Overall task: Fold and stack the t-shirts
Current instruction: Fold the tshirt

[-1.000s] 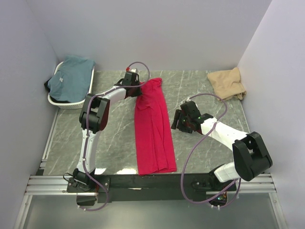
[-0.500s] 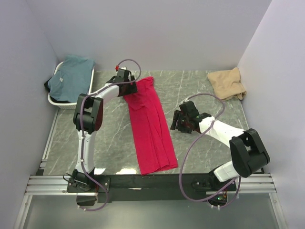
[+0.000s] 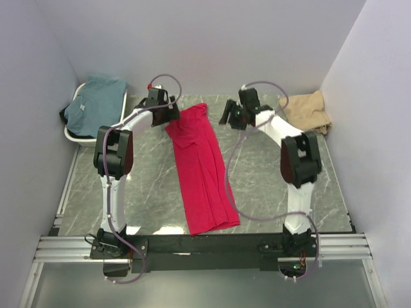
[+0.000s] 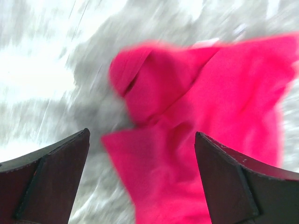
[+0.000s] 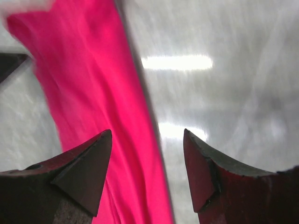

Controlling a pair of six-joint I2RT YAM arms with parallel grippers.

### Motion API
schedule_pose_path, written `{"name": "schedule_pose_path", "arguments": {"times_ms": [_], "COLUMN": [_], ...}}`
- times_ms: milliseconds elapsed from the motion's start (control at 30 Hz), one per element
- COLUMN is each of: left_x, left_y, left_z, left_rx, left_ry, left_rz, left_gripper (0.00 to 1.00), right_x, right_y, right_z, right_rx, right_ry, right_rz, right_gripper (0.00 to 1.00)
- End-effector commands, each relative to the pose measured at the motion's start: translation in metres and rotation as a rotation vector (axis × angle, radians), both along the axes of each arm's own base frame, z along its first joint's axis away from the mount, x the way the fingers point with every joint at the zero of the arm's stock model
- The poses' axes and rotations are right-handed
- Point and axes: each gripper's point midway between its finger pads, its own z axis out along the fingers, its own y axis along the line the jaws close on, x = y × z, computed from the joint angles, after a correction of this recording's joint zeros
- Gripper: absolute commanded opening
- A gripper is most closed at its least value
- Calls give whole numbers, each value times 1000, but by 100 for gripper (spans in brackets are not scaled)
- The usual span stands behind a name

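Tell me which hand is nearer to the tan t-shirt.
Right. The right hand hovers left of the tan t-shirt, apart; the left hand is farther left, past the red t-shirt.

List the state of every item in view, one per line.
red t-shirt: folded into a long strip, flat on the table, unheld
teal t-shirt: heaped in the white basket
tan t-shirt: folded at the table's far right corner
left pincer: open, empty, over the red t-shirt's far end
right pincer: open, empty

Both wrist views motion-blurred, counter veining smeared. Left wrist: red t-shirt cut off at R + bottom edges (folds indistinct). Right wrist: shirt cut at bottom.
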Motion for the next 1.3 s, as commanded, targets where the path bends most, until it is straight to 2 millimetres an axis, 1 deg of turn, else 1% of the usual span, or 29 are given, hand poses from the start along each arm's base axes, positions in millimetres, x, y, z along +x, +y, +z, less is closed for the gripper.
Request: {"name": "schedule_pose_path", "arguments": {"times_ms": [0, 33, 67, 100, 133, 167, 200, 233, 267, 300, 367, 467, 567, 633, 667, 700, 733, 833, 967, 1133, 1167, 1233, 1267], "left_x": [35, 38, 41, 46, 48, 50, 54, 55, 55, 58, 58, 58, 58, 61, 61, 66, 67, 71, 72, 70, 70, 68, 67], "left_y": [-23, -25, -26, -29, -30, -33, -34, -35, -36, -36, -37, -35, -37, -40, -45, -47, -50, -56, -61, -68, -69, -70, -71], "left_z": [35, 30, 29, 35, 28, 29, 33, 26, 24, 25, 16, 8, 0, -5, -5, 2, -9, -15, -16, -20, -21, -25, -27], "left_rx": [-129, -138, -144, -155, -159, -167, -174, -178, -181, -185, -184, -176, -184, -191, -207, -216, -215, -228, -248, -277, -279, -279, -280], "left_ry": [-118, -114, -117, -132, -123, -127, -138, -126, -124, -130, -113, -109, -101, -98, -95, -110, -91, -77, -74, -64, -60, -54, -49], "left_rz": [-69, -75, -79, -89, -92, -101, -106, -108, -109, -110, -111, -104, -115, -131, -150, -159, -171, -196, -215, -238, -240, -247, -247], "left_gripper": [99, 100, 99, 100, 99, 100, 99, 99, 99, 100, 99, 99, 99, 100, 99, 100, 99, 99, 99, 99, 99, 99, 99], "right_x": [58, 67, 69, 87, 87, 91, 96, 98, 101, 103, 103, 102, 101, 101, 102, 102, 102, 104, 107, 113, 114, 118, 118], "right_y": [30, 31, 32, 38, 39, 41, 43, 43, 44, 43, 42, 49, 56, 59, 59, 60, 60, 59, 60, 63, 62, 65, 66], "right_z": [8, 8, 4, 8, 6, 7, 8, 8, 7, 6, 2, 2, -6, -15, -17, -23, -25, -31, -36, -44, -48, -46, -49], "right_rx": [174, 188, 186, 188, 187, 188, 187, 183, 175, 159, 140, 144, 143, 145, 150, 153, 152, 150, 157, 171, 174, 187, 202], "right_ry": [-22, -17, 12, -22, -4, -13, -36, -50, -67, -83, -81, -99, -97, -76, -77, -66, -59, -55, -50, -53, -47, -60, -51], "right_rz": [132, 140, 146, 166, 179, 187, 204, 213, 215, 225, 238, 295, 316, 315, 317, 315, 309, 292, 282, 264, 254, 251, 245], "right_gripper": [69, 69, 69, 69, 70, 70, 70, 71, 72, 74, 75, 77, 77, 78, 78, 78, 78, 78, 78, 78, 75, 74, 73]}}
